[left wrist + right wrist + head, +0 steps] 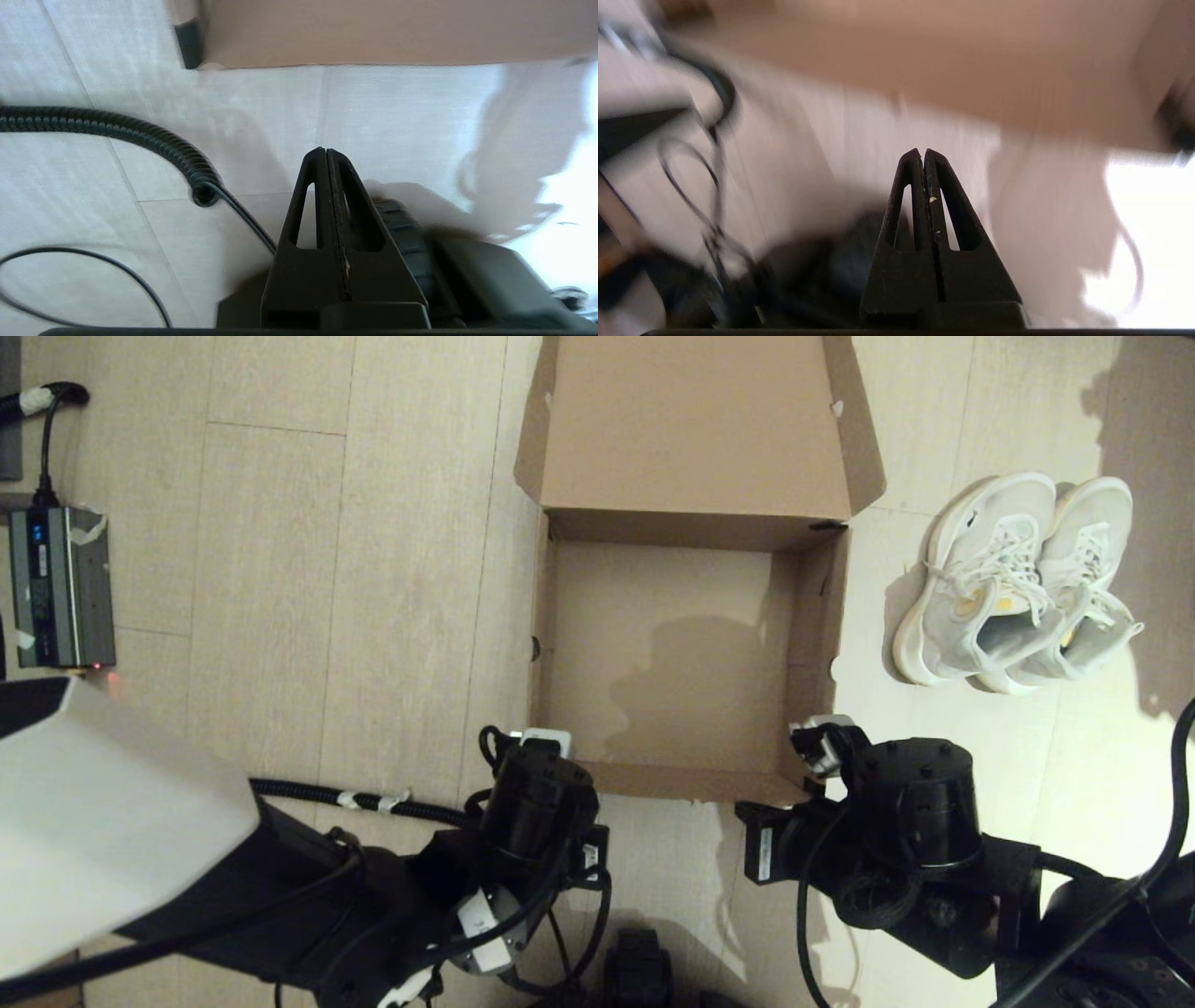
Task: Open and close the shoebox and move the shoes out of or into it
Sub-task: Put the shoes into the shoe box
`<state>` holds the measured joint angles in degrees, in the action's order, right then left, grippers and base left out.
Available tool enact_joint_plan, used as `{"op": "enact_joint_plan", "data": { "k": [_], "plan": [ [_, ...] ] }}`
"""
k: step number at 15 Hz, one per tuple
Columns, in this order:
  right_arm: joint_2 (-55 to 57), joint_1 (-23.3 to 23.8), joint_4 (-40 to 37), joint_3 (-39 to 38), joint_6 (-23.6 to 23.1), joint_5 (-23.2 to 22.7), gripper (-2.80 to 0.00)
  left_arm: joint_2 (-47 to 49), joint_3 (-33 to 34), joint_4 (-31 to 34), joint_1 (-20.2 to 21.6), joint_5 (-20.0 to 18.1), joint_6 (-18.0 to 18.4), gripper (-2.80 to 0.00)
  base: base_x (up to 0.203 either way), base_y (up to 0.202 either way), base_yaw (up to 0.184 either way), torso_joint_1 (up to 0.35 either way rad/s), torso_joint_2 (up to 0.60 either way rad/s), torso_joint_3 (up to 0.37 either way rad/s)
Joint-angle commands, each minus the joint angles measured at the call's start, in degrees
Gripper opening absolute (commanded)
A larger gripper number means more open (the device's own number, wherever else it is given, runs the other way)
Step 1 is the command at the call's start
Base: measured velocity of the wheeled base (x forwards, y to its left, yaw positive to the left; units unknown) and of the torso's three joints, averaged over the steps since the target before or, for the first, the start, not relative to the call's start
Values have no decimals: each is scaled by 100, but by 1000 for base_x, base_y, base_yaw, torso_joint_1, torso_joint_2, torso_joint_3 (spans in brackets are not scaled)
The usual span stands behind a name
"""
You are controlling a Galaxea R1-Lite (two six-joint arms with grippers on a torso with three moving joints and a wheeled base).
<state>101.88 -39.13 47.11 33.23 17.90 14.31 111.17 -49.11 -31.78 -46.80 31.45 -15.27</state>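
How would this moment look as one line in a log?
shoebox: open, empty | shoes: floor, right of box | left claw: shut | right claw: shut

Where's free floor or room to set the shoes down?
Shoebox interior is bare, lid folded back. Open floor between the box's left wall and the power brick. Crowded at the near edge: left claw, right claw, both shut. Shoes occupy the right.

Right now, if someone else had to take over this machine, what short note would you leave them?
Left gripper: shut, empty, above the floor by the shoebox's near left corner.
Right gripper: shut, empty, near the near right corner.
Shoebox: on the floor, lid flipped back, nothing inside.
Shoes: side by side on the floor, right of the box.
Done: box open. Left: put both shoes in, close the lid.
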Motion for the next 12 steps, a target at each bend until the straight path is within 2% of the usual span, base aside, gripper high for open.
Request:
{"op": "enact_joint_plan", "data": {
  "k": [1, 3, 5, 7, 9, 12],
  "plan": [
    [68, 39, 227, 27, -19, 55, -280, -115, -212, -21, -28, 21, -27, -280, 0, 0, 0, 0, 0, 0],
    [430, 87, 492, 105, -43, 255, -280, 136, -666, -162, 4, -2, -28, -280, 0, 0, 0, 0, 0, 0],
    [895, 130, 720, 150, -139, 452, -280, 625, -879, -622, 105, -19, 117, -280, 0, 0, 0, 0, 0, 0],
    [1390, 147, 1187, 173, -320, 660, -280, 1197, -944, -1464, 200, -28, 577, -280, 0, 0, 0, 0, 0, 0],
    [1620, 135, 1417, 111, -465, 793, -280, 1487, -823, -2231, 229, -79, 1209, -280, 0, 0, 0, 0, 0, 0],
    [1616, -6, 1424, -173, -476, 795, -280, 1398, -234, -2329, 224, -121, 1418, -280, 0, 0, 0, 0, 0, 0]
  ]
}}
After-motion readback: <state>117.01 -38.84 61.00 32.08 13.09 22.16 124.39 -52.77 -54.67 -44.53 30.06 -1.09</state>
